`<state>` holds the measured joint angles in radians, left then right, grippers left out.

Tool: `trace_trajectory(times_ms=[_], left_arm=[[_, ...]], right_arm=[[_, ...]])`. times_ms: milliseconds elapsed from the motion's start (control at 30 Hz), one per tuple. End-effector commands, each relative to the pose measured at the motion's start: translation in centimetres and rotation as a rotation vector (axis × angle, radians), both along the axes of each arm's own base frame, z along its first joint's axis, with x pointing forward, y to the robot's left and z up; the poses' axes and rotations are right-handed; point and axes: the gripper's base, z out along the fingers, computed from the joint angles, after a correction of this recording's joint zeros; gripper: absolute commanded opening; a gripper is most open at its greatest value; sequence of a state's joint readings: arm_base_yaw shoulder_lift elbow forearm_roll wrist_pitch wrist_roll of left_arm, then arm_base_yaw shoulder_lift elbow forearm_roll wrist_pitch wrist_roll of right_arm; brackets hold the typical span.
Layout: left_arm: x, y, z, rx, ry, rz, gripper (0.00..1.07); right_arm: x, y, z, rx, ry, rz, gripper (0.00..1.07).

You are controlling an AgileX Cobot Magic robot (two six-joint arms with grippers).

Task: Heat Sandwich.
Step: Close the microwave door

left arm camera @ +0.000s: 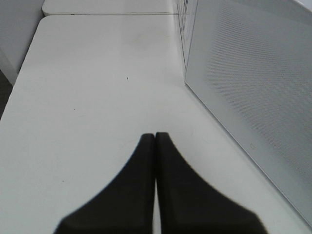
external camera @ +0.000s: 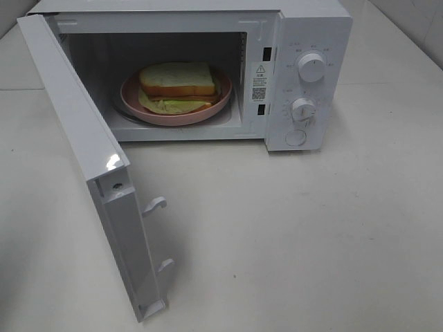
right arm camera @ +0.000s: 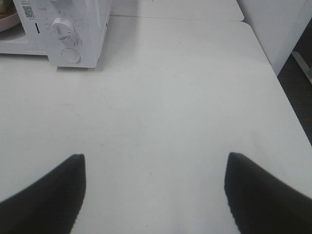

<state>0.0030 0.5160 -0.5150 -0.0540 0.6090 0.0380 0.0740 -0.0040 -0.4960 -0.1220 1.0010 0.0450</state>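
Holds the left gripper [left arm camera: 155, 136] fully closed, its two dark fingers [left arm camera: 180, 195] pressed flat together along the whole inner edge, tips level and touching. Aims it forward and downward, above the surface [left arm camera: 97, 87]. Holds the right gripper [right arm camera: 156, 157] spread wide, dark fingers [right arm camera: 44, 195] set far apart with only bare surface showing between the tips. Aims that one forward and downward too, raised off the surface, tips level with each other
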Motion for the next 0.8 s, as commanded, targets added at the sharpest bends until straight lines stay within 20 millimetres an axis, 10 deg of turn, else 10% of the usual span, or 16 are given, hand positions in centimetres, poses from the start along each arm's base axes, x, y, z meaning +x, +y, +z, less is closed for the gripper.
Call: trace_trajectory(times_ms=[33,800], left_arm=[[1.7,0.0,-1.2,0.034,-0.081,-0.012,0.00],[6.5,0.2,-7.2,0.082,-0.340,0.001,0.00]], right_arm=[[-0.4,0.0,0.0,0.005,-0.033,-0.003,0.75],[-0.4,0.0,0.0,0.005,-0.033,-0.003,0.75]])
